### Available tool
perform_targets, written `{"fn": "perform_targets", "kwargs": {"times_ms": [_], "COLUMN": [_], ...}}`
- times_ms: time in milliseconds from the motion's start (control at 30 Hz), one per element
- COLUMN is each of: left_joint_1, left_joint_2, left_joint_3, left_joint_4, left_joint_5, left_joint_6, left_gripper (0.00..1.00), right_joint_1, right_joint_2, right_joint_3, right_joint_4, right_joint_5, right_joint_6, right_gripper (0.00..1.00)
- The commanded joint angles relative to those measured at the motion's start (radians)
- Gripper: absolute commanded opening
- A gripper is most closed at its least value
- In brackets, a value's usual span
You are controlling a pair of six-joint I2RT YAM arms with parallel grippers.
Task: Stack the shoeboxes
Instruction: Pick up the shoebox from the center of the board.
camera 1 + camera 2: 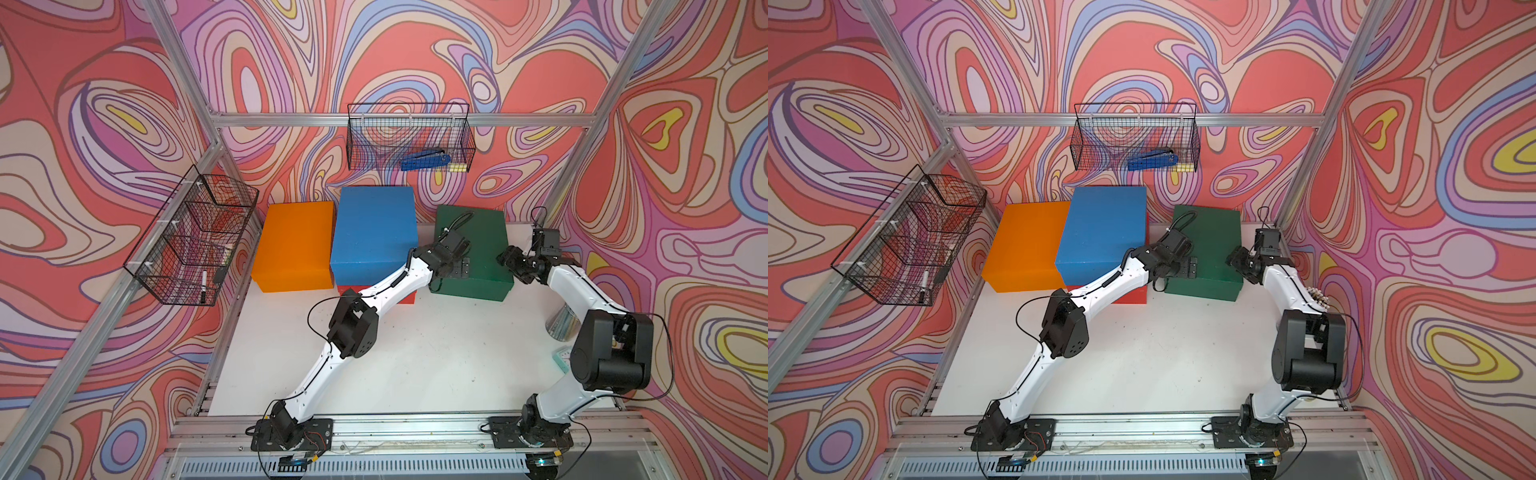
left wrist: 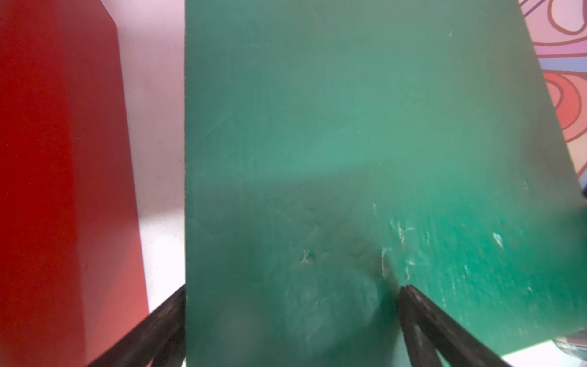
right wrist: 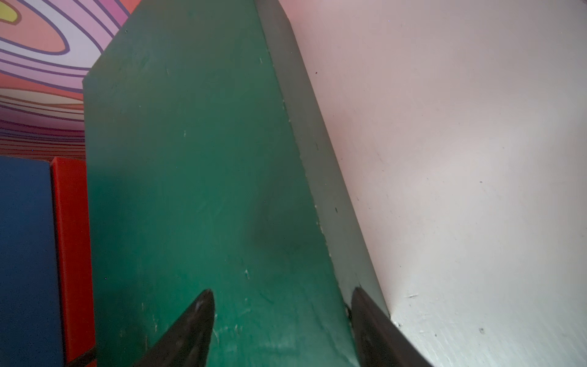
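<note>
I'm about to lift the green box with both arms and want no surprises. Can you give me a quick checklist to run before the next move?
1. Left hand open: ok, jaws wide, straddling the green box edge facing the red box.
2. Right hand open: ok, straddling the opposite edge.
3. Hands pressing on the green box: cannot tell.
4. Gap between green and red boxes: ok, white table shows.
5. Blue box seated on red box: ok.
6. Green box lid closed: ok.

No text, label, brand, number or sign is readable anywhere in these views.
</note>
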Motion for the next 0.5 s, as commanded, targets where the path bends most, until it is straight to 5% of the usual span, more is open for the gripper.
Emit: {"fn": "perform_targets", "kwargs": {"times_ms": [0,467], "left_joint_1": [-0.016,0.005], "left_joint_2": [-0.033,0.004], "left_joint_3": [-0.037,-0.045], "left_joint_4": [0.021,0.094], "left_joint_5": [0.088,0.226], "left_joint_6": [-0.023,-0.043], "left_gripper": [1.00,1.00], "right_joint_1": [-0.019,-0.090], "right_joint_2": [0.000,0.065], "right_joint_3": [-0.030,-0.177], "right_joint_4": [0.036,0.275], "right_joint_5": [-0.016,-0.231], "right_joint_6": [-0.011,0.017], "right_gripper": [0.70,0.71]}}
